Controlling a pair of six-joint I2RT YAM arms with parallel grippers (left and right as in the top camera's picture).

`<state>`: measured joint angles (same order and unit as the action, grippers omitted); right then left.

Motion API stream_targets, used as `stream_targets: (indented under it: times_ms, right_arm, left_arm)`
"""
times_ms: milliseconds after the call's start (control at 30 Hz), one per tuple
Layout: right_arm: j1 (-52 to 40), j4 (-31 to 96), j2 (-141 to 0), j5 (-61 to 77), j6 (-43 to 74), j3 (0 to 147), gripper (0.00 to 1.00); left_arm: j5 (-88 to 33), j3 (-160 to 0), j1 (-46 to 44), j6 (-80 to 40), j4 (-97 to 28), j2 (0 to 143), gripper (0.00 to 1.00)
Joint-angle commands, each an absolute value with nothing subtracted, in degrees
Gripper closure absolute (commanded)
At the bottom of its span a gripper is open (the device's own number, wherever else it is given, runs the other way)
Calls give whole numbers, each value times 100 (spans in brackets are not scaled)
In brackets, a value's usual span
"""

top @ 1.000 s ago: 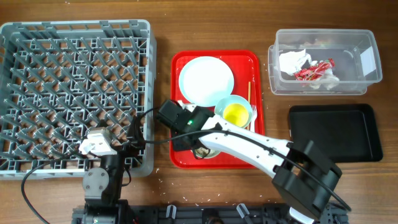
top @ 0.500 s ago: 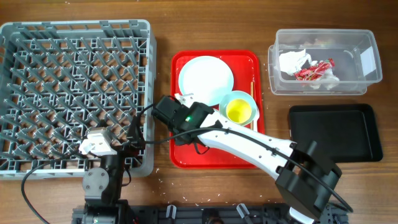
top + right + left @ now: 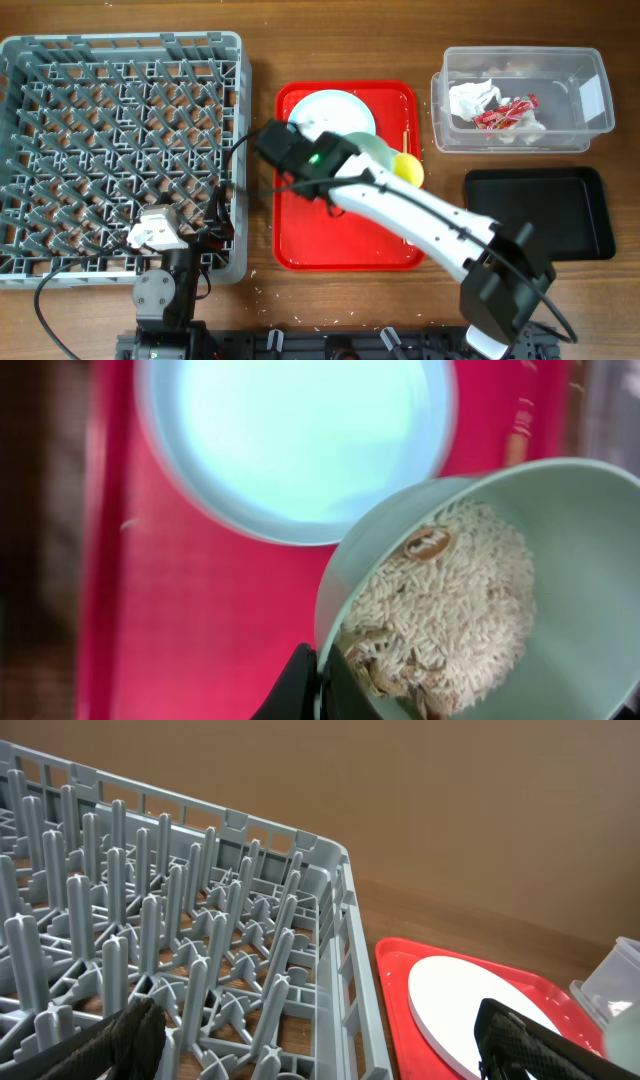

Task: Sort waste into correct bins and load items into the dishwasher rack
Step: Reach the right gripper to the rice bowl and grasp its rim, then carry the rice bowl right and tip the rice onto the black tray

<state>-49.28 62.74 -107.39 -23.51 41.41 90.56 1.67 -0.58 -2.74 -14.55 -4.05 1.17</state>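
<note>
Right hand (image 3: 322, 678) pinches bowl (image 3: 575, 550) of rice (image 3: 450, 595) over plate (image 3: 300, 440); red tray (image 3: 200, 630) beneath.

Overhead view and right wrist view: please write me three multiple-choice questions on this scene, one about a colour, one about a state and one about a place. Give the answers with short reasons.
1. The tray under the white plate is: A blue; B red; C grey.
2. The bowl in the right claw is: A empty; B full of water; C holding rice.
3. The red-and-white wrapper lies: A in the clear tub; B on the plate; C in the bowl.

Answers: 1 B, the overhead view shows red all around the plate. 2 C, the right wrist view shows white grains inside. 3 A, it lies beside the napkin inside the tub.
</note>
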Motion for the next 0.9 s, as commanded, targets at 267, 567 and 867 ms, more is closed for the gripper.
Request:
stream_targets:
  times_ms: [267,567,867]
  right_arm:
    - [-2862,7131,-9439,-1715,4219,9483,96]
    - [-183,8064,-9277,-864,4143,9404,96]
    - [2893,7743,-9279,2357,1610,8683,96]
  left_arm:
    - [204,-34,-301,-1527,-403,93,0]
    - [204,-34,-301,-1525,-401,93,0]
    - [204,-32,-301,-1527,-403,93,0]
